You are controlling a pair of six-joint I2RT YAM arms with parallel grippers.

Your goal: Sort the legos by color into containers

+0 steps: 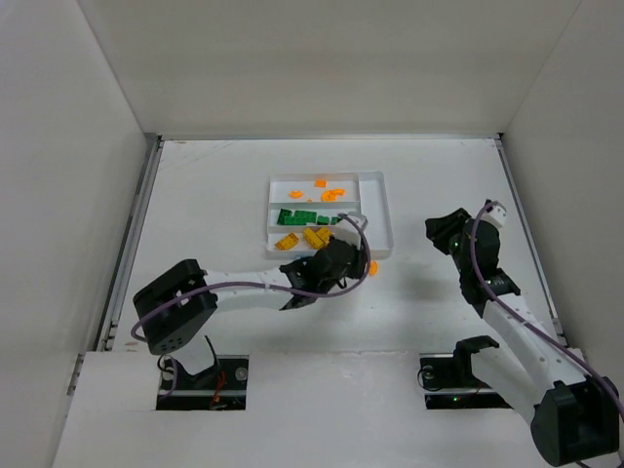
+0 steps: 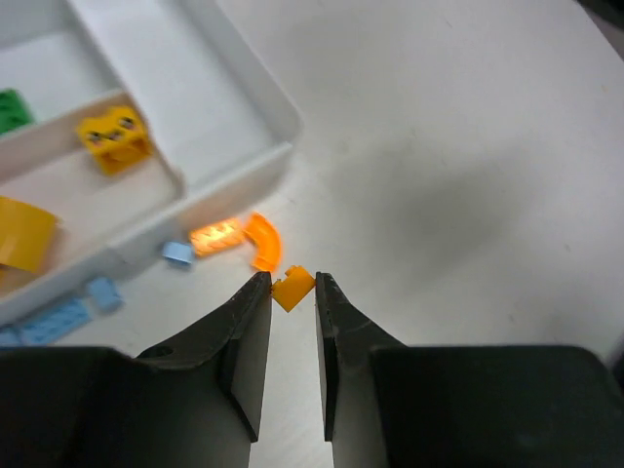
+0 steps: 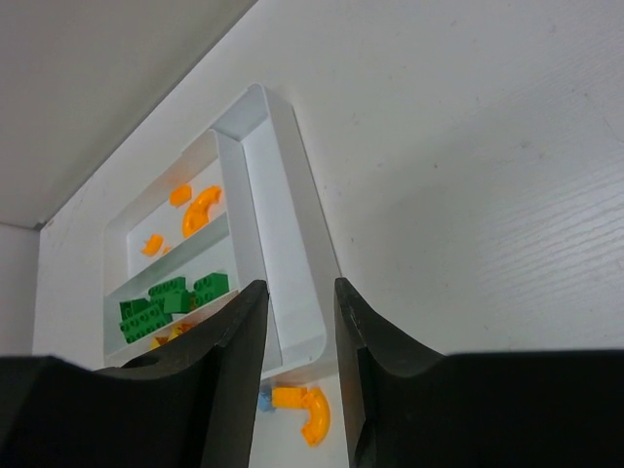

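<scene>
Left gripper [image 2: 292, 283] low over the table [image 1: 439, 175], just off the near right corner of the tray [image 2: 283, 127]. Fingers narrow, pinching a small orange brick [image 2: 292, 289] at the very tips, a corner of it poking out beyond them. Loose on the table just beyond it, against the tray's outer wall: a curved orange piece [image 2: 265, 242], a flat orange piece [image 2: 216, 236] touching it, and light blue bricks [image 2: 102, 292] further left. In the tray, the far long section holds orange pieces [image 1: 330, 194], the middle one green bricks [image 1: 307, 216], the near one a yellow brick [image 2: 117, 139] and others like it. Nothing seen in the narrow crosswise section on the right. Right gripper [image 3: 298, 288] hangs well to the right of the tray, fingers a little apart, nothing between them. Handling, my judgement: the bricks are rigid, very light, smooth plastic, not fragile. A tip pinch on a corner is liable to twist or squirt the brick out, so flat opposite faces are the better hold, centred between the pads. The curved piece is best taken across its flat sides, not its arc. Dropped bricks may bounce, so release low in the far section.
</scene>
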